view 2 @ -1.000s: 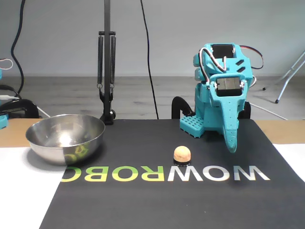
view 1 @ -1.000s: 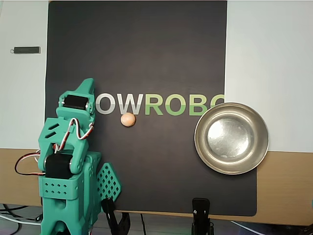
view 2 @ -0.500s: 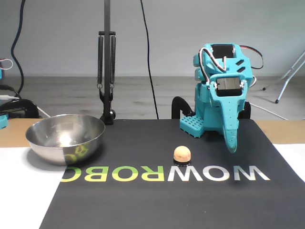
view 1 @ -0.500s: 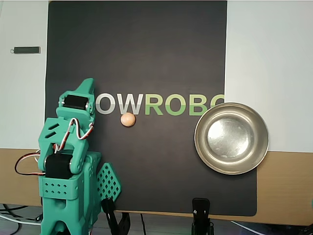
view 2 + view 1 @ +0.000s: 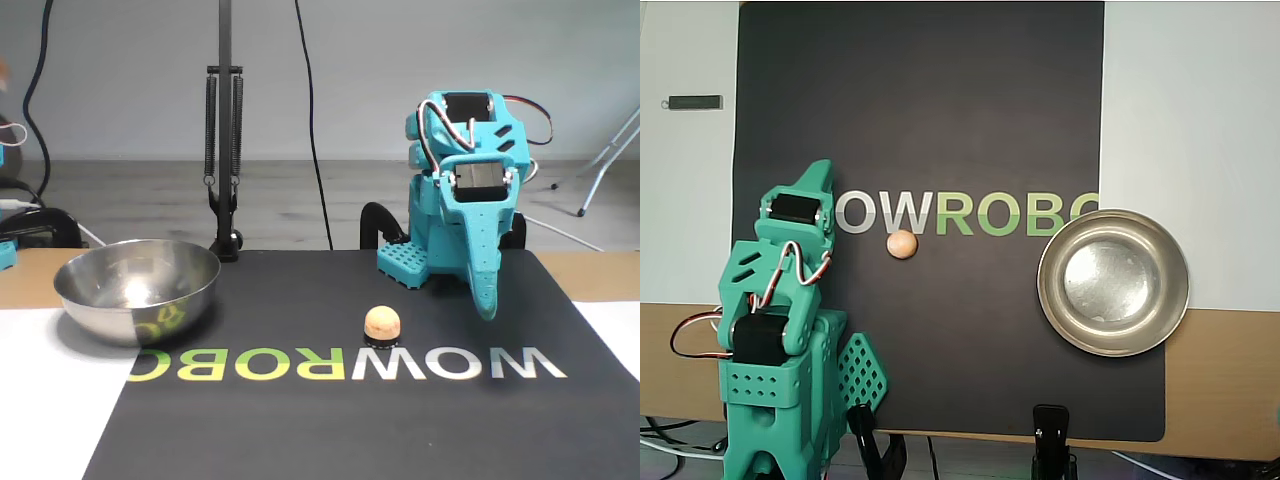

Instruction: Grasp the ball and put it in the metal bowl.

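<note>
- Nothing has moved: the folded gripper (image 5: 485, 300) hangs closed, empty, near the mat (image 5: 940, 120) edge.
- Matte ball (image 5: 902, 244) sits below the lettering, open mat between it and the shiny metal bowl (image 5: 1113, 283).

A plain pale wall (image 5: 120, 80) stands behind a grey floor (image 5: 300, 200). The wooden bench (image 5: 1225, 380) carries a black mat (image 5: 940, 100) and white sheets (image 5: 1190, 100). A lamp arm (image 5: 224, 150) is clamped at its edge.

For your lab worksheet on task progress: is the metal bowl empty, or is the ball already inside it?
Empty. The metal bowl shows only bare steel inside; the ball sits on the black mat, well apart from it.
</note>
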Controlling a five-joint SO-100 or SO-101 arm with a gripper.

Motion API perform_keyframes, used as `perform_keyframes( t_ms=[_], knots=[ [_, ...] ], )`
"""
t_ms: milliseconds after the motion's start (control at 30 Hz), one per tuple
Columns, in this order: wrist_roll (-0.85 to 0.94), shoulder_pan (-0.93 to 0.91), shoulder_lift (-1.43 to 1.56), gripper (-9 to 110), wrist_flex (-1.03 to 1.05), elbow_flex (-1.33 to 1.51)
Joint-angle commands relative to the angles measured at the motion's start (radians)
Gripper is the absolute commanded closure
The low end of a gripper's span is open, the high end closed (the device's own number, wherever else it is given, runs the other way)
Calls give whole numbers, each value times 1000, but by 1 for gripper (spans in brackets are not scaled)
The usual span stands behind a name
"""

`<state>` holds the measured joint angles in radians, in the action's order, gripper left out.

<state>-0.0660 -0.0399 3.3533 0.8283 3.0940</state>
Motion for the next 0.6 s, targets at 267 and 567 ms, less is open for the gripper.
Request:
perform_keyframes(
  t_ms=[267,567],
  knots=[
    [6,3,58,101,-2,32],
    [5,11,60,101,-2,32]
  ],
)
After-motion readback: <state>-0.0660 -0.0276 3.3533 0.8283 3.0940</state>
